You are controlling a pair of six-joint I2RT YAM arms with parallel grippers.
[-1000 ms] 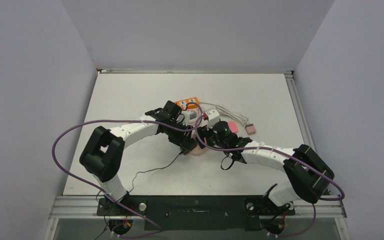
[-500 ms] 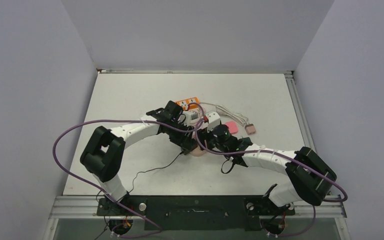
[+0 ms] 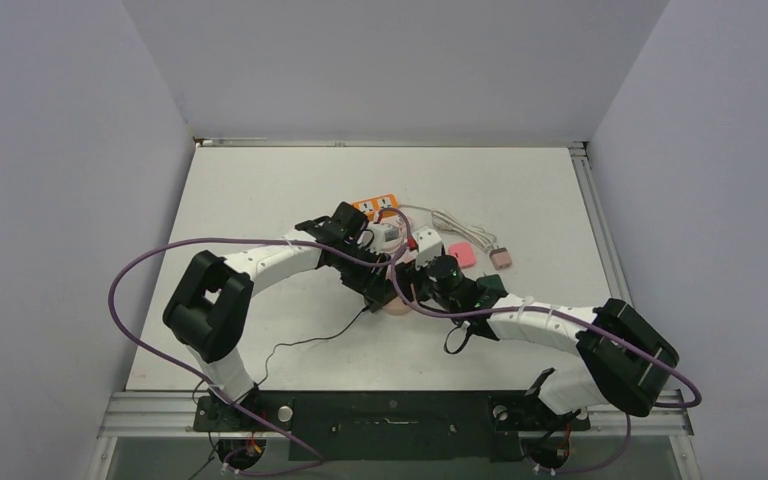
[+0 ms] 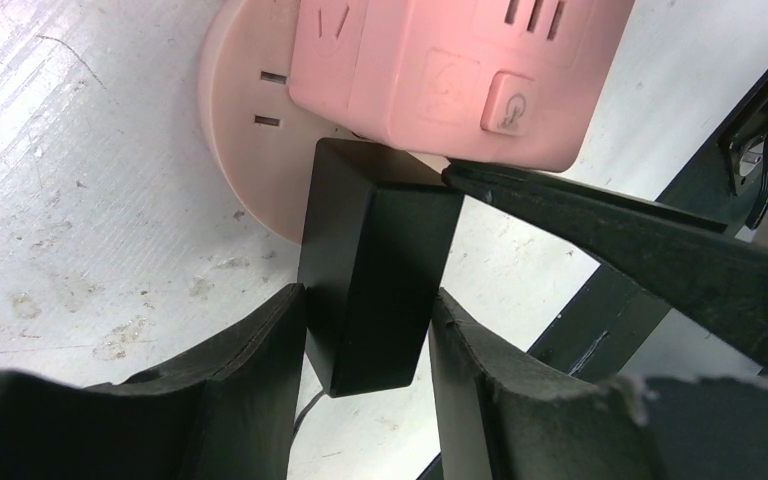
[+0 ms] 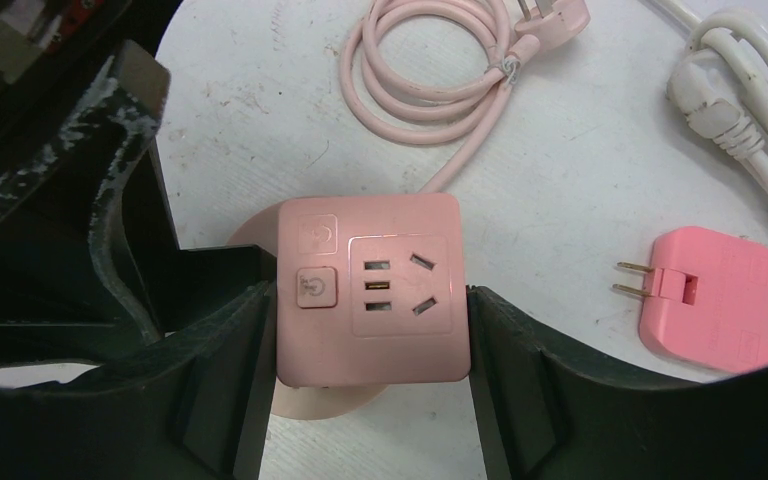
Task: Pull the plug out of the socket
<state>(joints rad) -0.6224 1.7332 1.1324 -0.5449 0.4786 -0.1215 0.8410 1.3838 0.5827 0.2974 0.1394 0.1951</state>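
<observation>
A pink cube socket (image 5: 365, 290) stands on a round pink base (image 4: 245, 130) at the table's middle (image 3: 397, 303). A black plug (image 4: 375, 270) sticks out of the cube's side. My left gripper (image 4: 368, 300) is shut on this black plug, with both fingers pressed against its sides. My right gripper (image 5: 368, 295) is shut on the pink cube socket, one finger on each side. In the top view the left gripper (image 3: 378, 283) and the right gripper (image 3: 415, 285) meet over the socket and hide most of it.
A flat pink adapter (image 5: 715, 300) with two prongs lies right of the socket. A coiled pink cable (image 5: 430, 70) and a white cable (image 5: 740, 110) lie behind it. An orange power strip (image 3: 375, 207) and a small tan square (image 3: 501, 257) lie farther back.
The right arm has shifted slightly right and its elbow has dropped a little. Both grippers stay at the socket with their holds unchanged.
</observation>
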